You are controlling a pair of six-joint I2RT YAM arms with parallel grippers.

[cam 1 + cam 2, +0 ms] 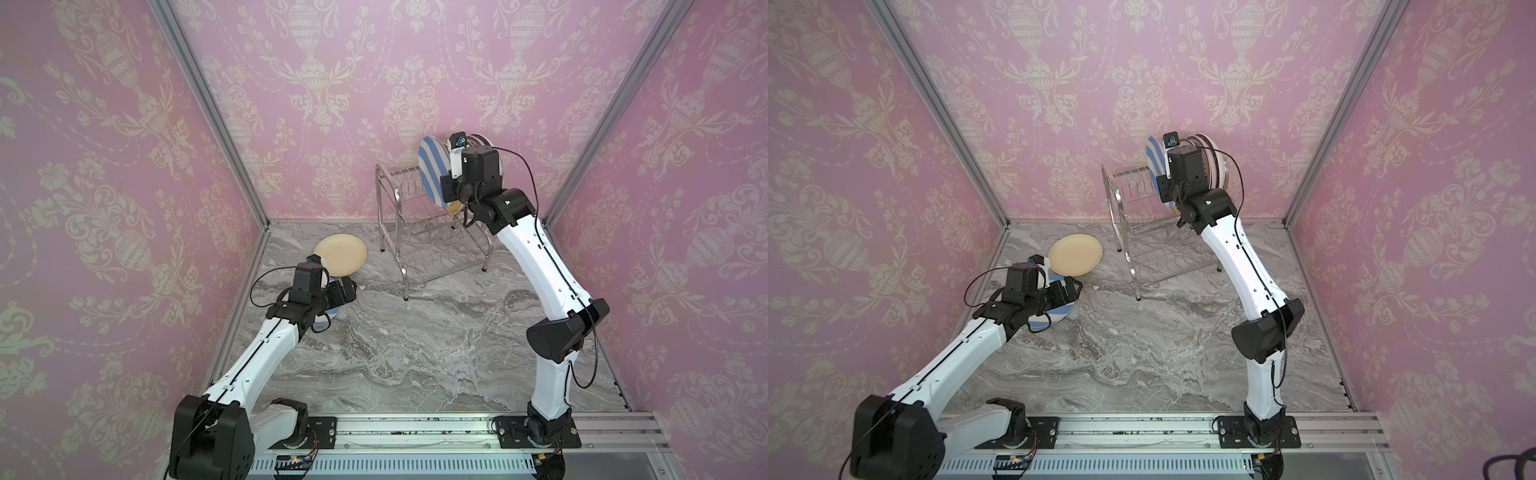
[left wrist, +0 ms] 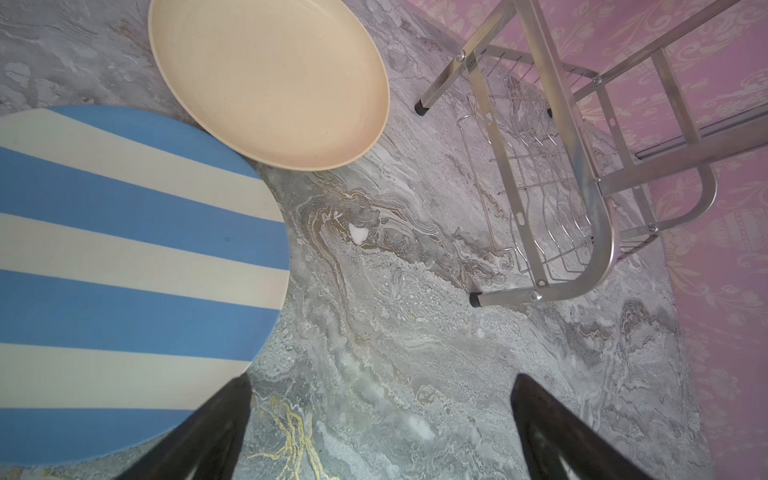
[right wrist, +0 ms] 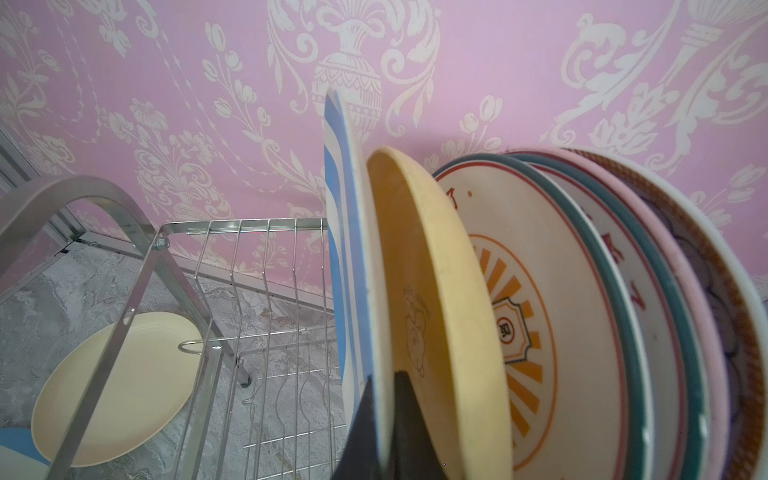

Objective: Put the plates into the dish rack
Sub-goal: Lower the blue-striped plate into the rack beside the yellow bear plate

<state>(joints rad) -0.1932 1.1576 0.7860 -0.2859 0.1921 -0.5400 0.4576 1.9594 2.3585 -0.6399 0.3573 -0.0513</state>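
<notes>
Right hand point(image 3: 382, 409) clamped striped plate point(image 3: 338, 249), upright on edge in top tier of rack point(image 3: 232, 226), parallel to racked plates point(image 3: 540, 291); left hand point(image 2: 382, 386) sat open above marble tabletop point(image 2: 415, 332); pink patterned walls point(image 1: 104, 166).

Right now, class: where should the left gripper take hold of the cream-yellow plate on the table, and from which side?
Probably its upturned rim, on the edge facing the left gripper, approached low from that side. The cream-yellow plate lies face up, overlapping the striped plate, so a finger can likely slip under the lip there.
</notes>
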